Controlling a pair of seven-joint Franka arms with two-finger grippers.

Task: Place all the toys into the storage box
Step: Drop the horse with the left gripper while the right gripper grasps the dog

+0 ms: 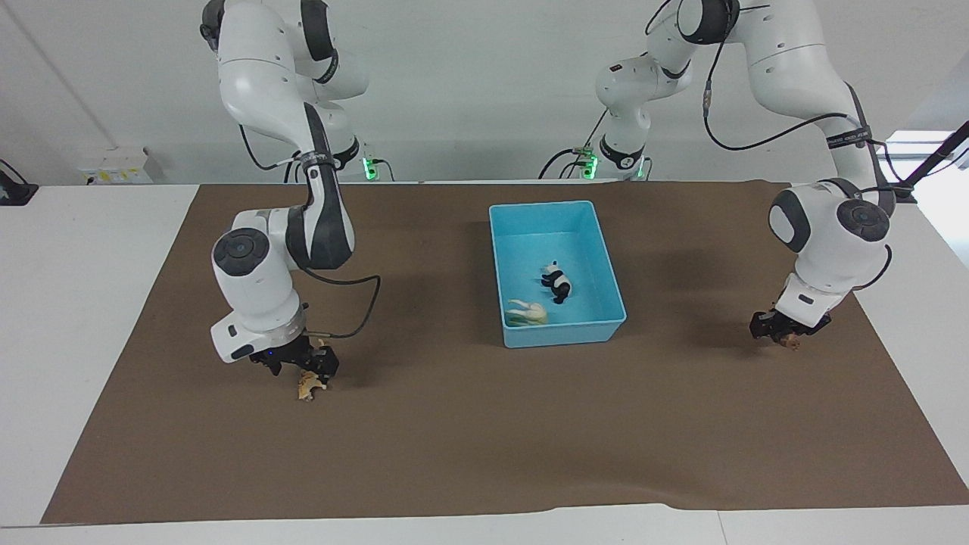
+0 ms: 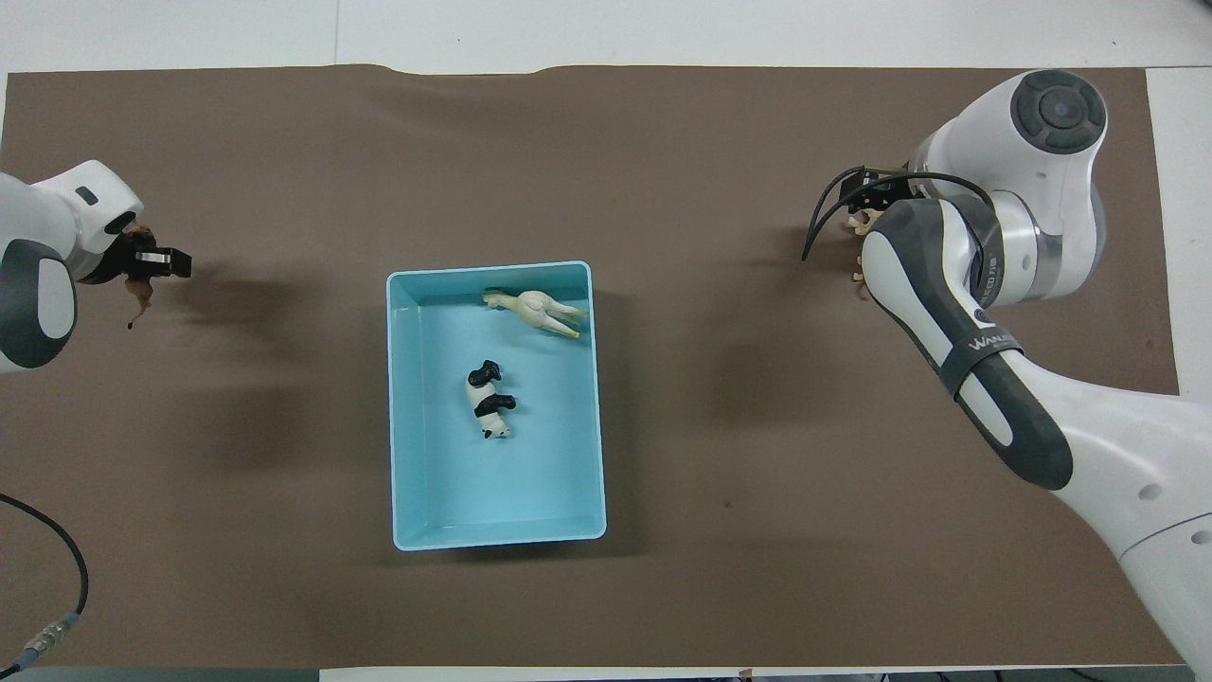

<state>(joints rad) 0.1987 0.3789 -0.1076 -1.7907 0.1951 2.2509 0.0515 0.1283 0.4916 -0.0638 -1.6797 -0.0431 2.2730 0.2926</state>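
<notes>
A white tabletop (image 1: 76, 303) is covered by a large brown cloth mat (image 1: 484, 424). Near the middle of the mat sits a light blue rectangular plastic storage box (image 1: 613, 284) with low walls and a rim. Two small plastic animal figurines lie inside it. A black-and-white panda (image 1: 559, 283) lies on the box floor around its middle. A cream llama-like figurine (image 1: 528, 312) lies on its side against the wall of the box farthest from the robots.

Toward the right arm's end of the tabletop, the right gripper (image 1: 303, 366) is low above the mat, directly over a tan spotted cat figurine (image 1: 309, 387). Only the cat's lower part shows beneath the gripper in the facing view, and only a sliver of it (image 2: 860, 224) shows past the arm in the overhead view. Whether the gripper's fingers are apart or pressed on the cat cannot be told.

Toward the left arm's end of the tabletop, the left gripper (image 1: 778, 331) is low over the mat, well apart from the box. Its fingers are clamped on a small brown animal figurine (image 1: 791, 342), which hangs from the gripper in the overhead view (image 2: 138, 290).
</notes>
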